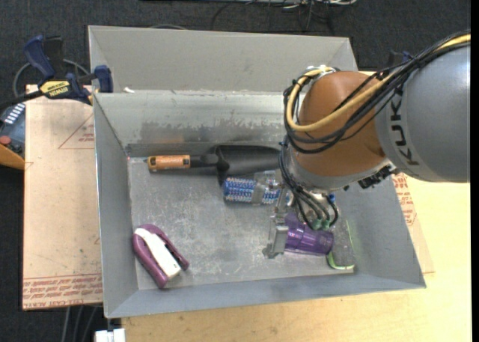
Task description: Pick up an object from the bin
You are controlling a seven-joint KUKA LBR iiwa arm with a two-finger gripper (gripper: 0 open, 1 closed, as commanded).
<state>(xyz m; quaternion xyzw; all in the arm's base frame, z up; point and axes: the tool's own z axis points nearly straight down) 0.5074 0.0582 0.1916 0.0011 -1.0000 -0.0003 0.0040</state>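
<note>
My gripper (278,240) hangs low over the bin's front right, under the orange wrist cover. It is right against the left end of a purple cup-like thing (308,241) that lies on its side on the floor. A clear piece with a green rim (341,255) sits just right of the purple thing. A crumpled clear bottle with a blue label (247,190) lies a little behind and to the left of the gripper. I cannot see whether anything is held.
A black scoop with a wooden handle (196,162) lies along the back wall. A purple and white stapler-like thing (158,254) rests in the front left corner. The arm and its cables cover the bin's right side.
</note>
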